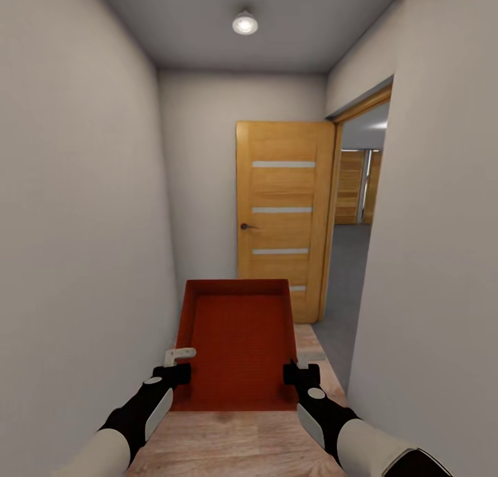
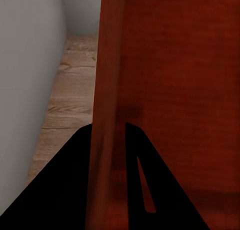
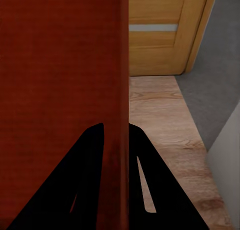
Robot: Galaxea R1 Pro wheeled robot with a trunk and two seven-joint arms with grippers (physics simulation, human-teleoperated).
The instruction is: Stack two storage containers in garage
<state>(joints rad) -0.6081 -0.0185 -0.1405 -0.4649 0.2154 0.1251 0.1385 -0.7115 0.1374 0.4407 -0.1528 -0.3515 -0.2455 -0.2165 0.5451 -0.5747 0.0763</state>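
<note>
Place: we're in a narrow hallway with white walls (image 1: pixel 76 207), a light wood plank floor (image 1: pixel 235 442), and a ceiling lamp (image 1: pixel 245 23) glowing overhead.
Container: one orange-red storage container (image 1: pixel 238 349) is up off the planks, carried out in front of the robot, open top facing up, nothing inside.
Left gripper (image 1: pixel 181 373): clamped onto the container's left wall near the near corner; in the left wrist view the wall (image 2: pixel 107 115) runs straight between the two dark fingers (image 2: pixel 145 190).
Right gripper (image 1: pixel 299 374): pinching the right wall the same way, fingers (image 3: pixel 85 180) on either side of the thin red wall (image 3: pixel 120 89).
Ahead: a wooden door (image 1: pixel 283 214) with pale glass strips, swung open.
Right of it: an open doorway (image 1: pixel 356 207) giving onto a grey floor (image 1: pixel 342 283), with wood planking beyond.
</note>
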